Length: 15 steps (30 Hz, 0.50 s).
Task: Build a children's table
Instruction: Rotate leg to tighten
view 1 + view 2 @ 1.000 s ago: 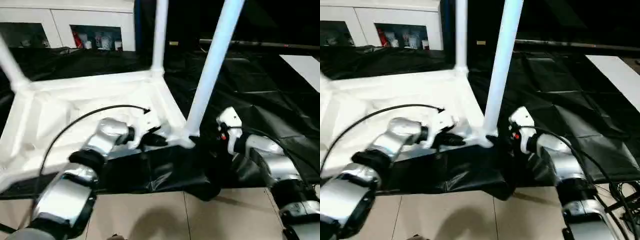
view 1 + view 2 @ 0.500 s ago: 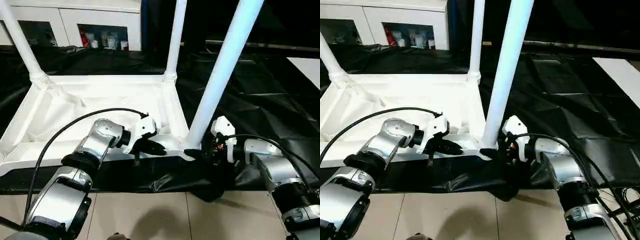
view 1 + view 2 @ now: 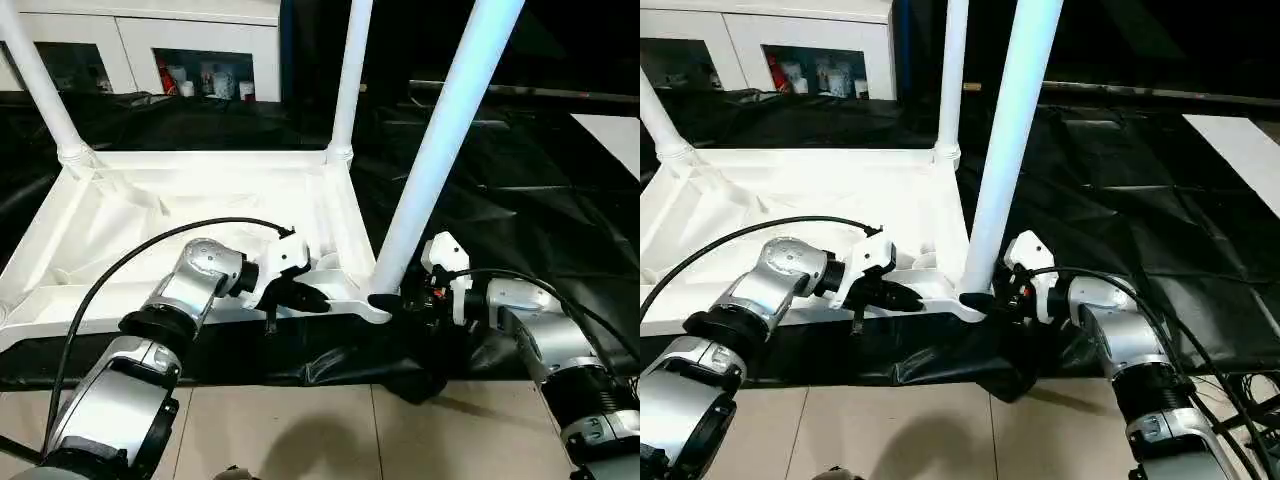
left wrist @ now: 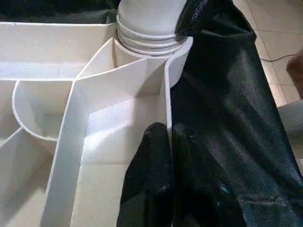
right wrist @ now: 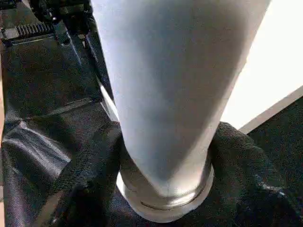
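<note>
The children's table lies upside down on a black sheet, its white top (image 3: 150,210) showing the ribbed underside. Three white legs stand upright in its corner sockets: one at the far left (image 3: 35,85), one at the far right (image 3: 348,80), and one at the near right corner (image 3: 440,150). My left gripper (image 3: 310,298) is shut on the top's near rim just left of that near corner; the left wrist view shows its two black fingers (image 4: 154,156) pinching the rim wall. My right gripper (image 3: 395,302) sits at the flared base of the near right leg (image 5: 165,94), reaching in from the right.
The black sheet (image 3: 520,200) spreads far to the right and hangs over the near edge onto a tiled floor (image 3: 300,430). White cabinets (image 3: 150,40) stand at the back left. A black cable (image 3: 150,250) arcs over my left forearm. A white board (image 3: 610,135) lies far right.
The camera shifted slightly and steadied. My right gripper has edged in closer to the near right leg's base. My left gripper stays on the rim.
</note>
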### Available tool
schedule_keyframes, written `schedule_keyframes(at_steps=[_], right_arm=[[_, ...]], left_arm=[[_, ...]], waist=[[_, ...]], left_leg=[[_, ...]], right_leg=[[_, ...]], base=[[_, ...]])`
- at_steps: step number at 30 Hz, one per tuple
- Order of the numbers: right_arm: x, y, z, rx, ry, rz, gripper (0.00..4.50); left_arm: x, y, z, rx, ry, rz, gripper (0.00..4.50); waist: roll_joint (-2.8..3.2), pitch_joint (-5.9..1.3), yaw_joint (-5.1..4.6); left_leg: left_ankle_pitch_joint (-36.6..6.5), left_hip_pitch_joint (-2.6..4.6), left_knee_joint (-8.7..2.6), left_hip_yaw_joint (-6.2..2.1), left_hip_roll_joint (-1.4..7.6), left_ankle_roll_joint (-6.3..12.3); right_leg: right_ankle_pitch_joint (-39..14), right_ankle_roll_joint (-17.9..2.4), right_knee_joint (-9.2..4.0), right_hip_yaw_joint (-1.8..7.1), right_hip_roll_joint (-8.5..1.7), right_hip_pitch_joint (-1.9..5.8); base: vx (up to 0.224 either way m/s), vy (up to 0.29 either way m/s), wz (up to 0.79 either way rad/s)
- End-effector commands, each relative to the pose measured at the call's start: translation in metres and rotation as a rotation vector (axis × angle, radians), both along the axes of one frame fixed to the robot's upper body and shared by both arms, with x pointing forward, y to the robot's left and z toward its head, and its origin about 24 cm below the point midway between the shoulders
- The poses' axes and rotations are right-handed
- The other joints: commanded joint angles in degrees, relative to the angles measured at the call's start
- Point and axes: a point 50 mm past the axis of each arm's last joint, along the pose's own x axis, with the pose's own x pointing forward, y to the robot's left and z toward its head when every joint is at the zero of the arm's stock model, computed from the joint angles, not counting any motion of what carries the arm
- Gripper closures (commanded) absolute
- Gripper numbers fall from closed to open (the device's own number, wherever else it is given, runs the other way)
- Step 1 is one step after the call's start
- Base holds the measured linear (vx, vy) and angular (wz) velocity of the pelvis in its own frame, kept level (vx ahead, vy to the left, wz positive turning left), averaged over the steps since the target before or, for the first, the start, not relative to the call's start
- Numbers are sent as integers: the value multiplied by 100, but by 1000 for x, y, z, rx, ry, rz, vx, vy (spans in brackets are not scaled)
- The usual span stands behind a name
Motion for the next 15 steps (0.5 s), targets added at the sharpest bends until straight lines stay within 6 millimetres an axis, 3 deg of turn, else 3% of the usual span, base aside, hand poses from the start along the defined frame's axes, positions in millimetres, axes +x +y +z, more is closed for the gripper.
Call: schedule_keyframes(at_steps=[1, 5, 8, 9, 11, 12, 13, 14, 15], right_arm=[[-6, 2, -13, -28, 43, 3, 202], [-4, 1, -30, 9, 78, -175, 202], [0, 3, -39, 18, 97, -308, 202], [2, 4, -42, 20, 103, -357, 203], [3, 5, -42, 19, 103, -376, 203], [13, 13, -46, 16, 108, -576, 203], [18, 19, -47, 23, 124, -681, 203], [22, 25, -47, 30, 138, -755, 203], [23, 28, -47, 35, 145, -780, 203]], left_arm=[[-6, -5, -7, -28, 37, -12, 450], [-1, -13, -13, -16, -1, 76, 450], [3, -21, -16, -8, -32, 155, 450], [5, -24, -17, -8, -42, 186, 450], [5, -26, -17, -7, -43, 198, 450], [12, -41, -19, -3, -61, 327, 450], [14, -51, -18, -10, -67, 387, 450], [16, -60, -18, -15, -68, 424, 450], [16, -64, -18, -19, -67, 436, 450]], waist=[[-46, -302, -4], [-13, -292, -33], [-15, -268, -81], [-14, -243, -138], [-25, -239, -156], [-12, -223, -162], [10, -192, -218], [-5, -189, -231], [-35, -216, -261]], left_leg=[[-1110, 72, -356, -76, 204, 291], [-1275, 85, -374, -84, 206, 229], [-1618, 118, -412, -115, 194, 76], [-1822, 127, -434, -129, 188, -1], [-1929, 130, -441, -149, 181, -11], [-2047, 147, -449, -153, 189, -6], [-2285, 197, -459, -161, 182, -148], [-2403, 231, -461, -188, 173, -202], [-2393, 216, -448, -214, 148, -230]], right_leg=[[-853, -1338, -401, 212, -385, 252], [-1022, -1329, -423, 217, -393, 226], [-1770, -1151, -515, 217, -413, 216], [-2151, -1045, -564, 218, -408, 186], [-2407, -966, -586, 210, -413, 192], [-2595, -901, -619, 217, -418, 169], [-2901, -869, -618, 214, -395, 101], [-3193, -794, -652, 188, -408, 99], [-3449, -674, -678, 168, -432, 134]], base=[[0, 0, 0], [0, 0, 0], [0, 0, 0], [0, 0, 0], [0, 0, 0], [0, 0, 0], [0, 0, 0], [0, 0, 0], [0, 0, 0]])
